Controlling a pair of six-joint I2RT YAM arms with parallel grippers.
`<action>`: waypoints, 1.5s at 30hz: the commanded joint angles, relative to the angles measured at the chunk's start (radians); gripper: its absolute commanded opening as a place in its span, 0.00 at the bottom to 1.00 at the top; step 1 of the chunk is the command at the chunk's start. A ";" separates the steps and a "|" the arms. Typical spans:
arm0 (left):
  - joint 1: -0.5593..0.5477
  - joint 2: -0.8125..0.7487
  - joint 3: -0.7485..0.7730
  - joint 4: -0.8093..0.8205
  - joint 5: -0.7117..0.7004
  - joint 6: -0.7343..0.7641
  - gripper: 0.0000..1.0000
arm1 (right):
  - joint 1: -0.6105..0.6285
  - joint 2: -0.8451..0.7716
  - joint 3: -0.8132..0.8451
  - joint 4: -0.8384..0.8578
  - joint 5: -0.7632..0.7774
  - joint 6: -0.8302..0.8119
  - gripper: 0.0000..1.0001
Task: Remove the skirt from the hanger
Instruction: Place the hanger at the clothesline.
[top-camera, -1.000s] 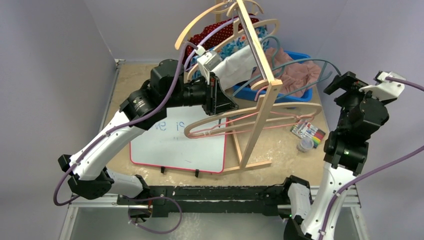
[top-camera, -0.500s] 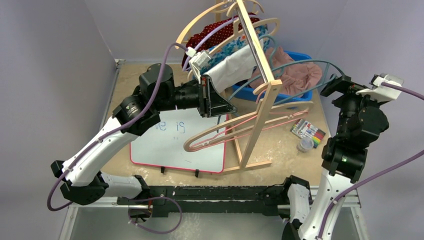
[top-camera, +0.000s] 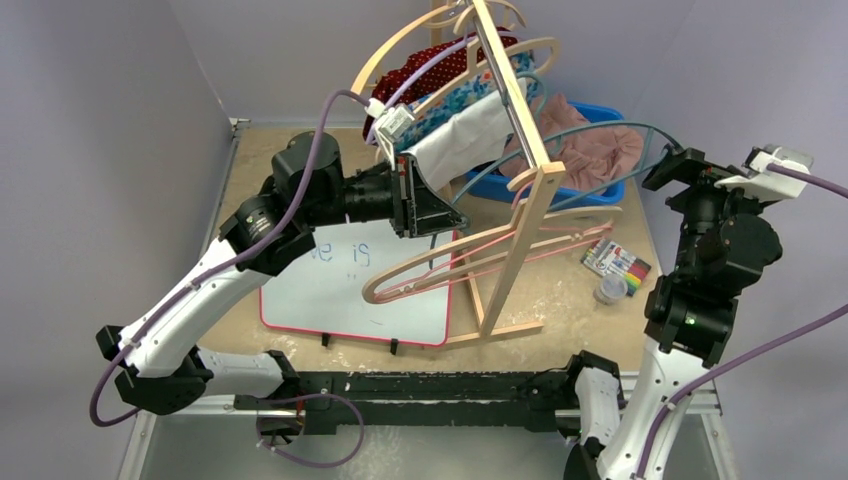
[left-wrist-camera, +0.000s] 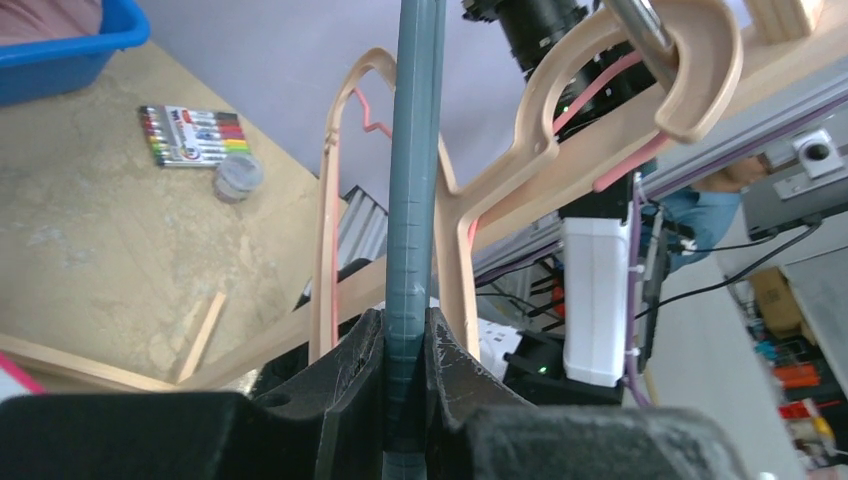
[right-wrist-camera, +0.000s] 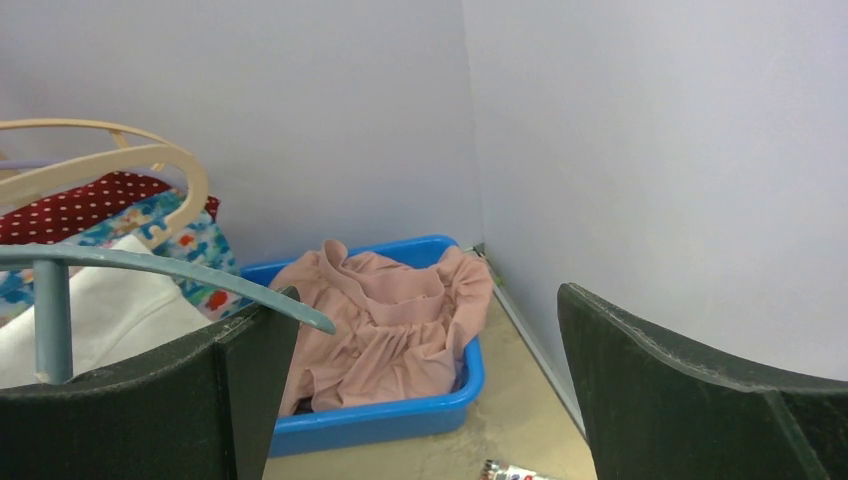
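Grey-blue and faintly ribbed, the slim bar of the hanger (left-wrist-camera: 413, 180) is clamped between the nearly closed jaws of the left gripper (left-wrist-camera: 405, 345) — held out, it seems, so it can be hung on the wooden rack (top-camera: 515, 110). Its curved arms appear bare. A soft, crumpled pink garment (right-wrist-camera: 385, 320), judged to be the skirt, lies in the blue tub (right-wrist-camera: 400, 415) — just ahead of the right gripper (right-wrist-camera: 428, 300), whose jaws are spread wide and empty.
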 joint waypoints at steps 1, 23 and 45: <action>0.003 -0.061 -0.005 -0.004 -0.013 0.175 0.00 | 0.002 0.006 0.072 0.049 -0.045 -0.002 0.99; 0.003 -0.074 -0.048 -0.194 -0.284 0.693 0.00 | 0.001 0.079 0.252 0.053 -0.128 0.018 0.99; 0.004 -0.122 -0.101 -0.183 -0.321 0.716 0.00 | 0.008 0.015 0.062 -0.010 -0.380 0.042 0.99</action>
